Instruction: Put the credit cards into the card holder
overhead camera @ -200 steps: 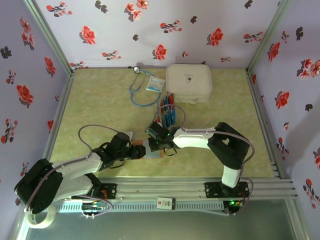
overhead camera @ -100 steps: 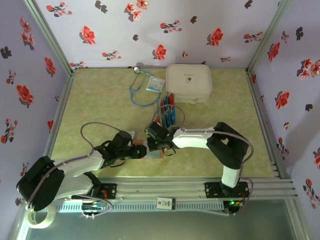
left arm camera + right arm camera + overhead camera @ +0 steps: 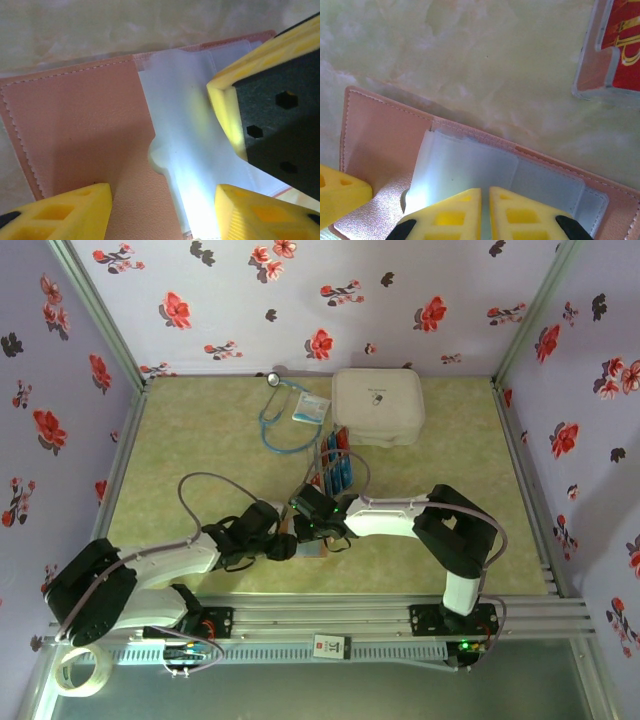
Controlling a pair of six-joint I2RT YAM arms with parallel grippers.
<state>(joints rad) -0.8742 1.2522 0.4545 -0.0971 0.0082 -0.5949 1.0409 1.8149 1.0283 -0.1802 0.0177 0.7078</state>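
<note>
We count one card holder (image 3: pixel 85 125), lying open on the table (image 3: pixel 200 460) between two grippers. Left gripper (image 3: pixel 162 207): fingers spread wide above it. Right gripper (image 3: pixel 485 200): fingers closed together at its clear sleeve (image 3: pixel 470 165). Credit cards (image 3: pixel 336 468) sit in one tray (image 3: pixel 585 75); we cannot count them.

Top view looks down; wrist views share the card holder (image 3: pixel 85 130) close-up.

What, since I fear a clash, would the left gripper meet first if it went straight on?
Probably the card holder, at its clear sleeve, between the open fingers of the left gripper; the right gripper's finger sits off to one side.
</note>
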